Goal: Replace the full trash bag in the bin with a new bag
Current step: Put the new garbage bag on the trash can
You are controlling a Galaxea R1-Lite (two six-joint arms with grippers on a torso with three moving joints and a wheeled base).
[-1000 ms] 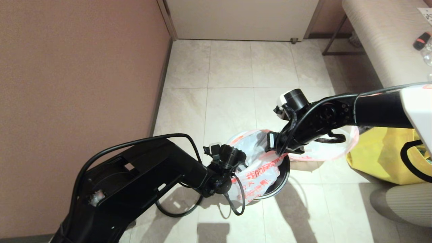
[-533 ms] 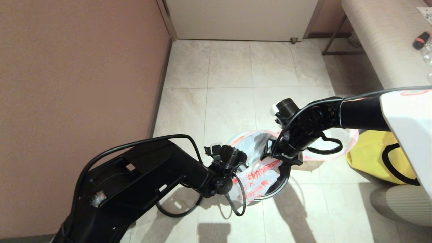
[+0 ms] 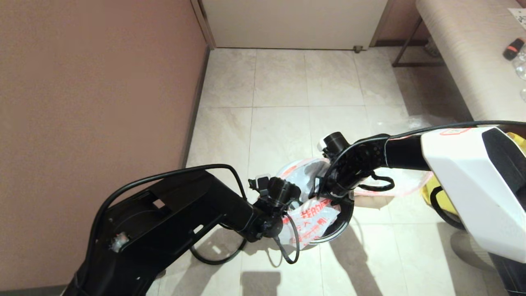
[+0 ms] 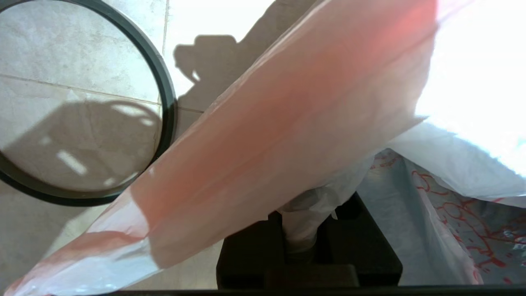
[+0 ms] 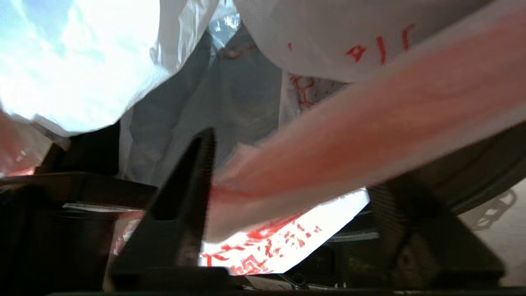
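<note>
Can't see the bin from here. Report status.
Left gripper shut on pink-rimmed translucent new bag. Right gripper open around its rim, over small dark round bin.

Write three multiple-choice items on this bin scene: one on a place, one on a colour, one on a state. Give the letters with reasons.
1. Where is the new bag?
A. On the bench
B. At the mouth of the bin
C. Flat against the wall

2. What colour is the new bag's rim band?
A. Pink-red
B. Blue
C. Green

3. How is the left gripper?
A. Wide open, holding nothing
B. Shut on a bottle
C. Shut on the new bag

Answers:
1. B: the head view shows it spread over the bin's opening, between the left gripper and the right gripper.
2. A: both wrist views show a pink-red band across the film.
3. C: the left wrist view shows bunched white film pinched between its fingers.
</note>
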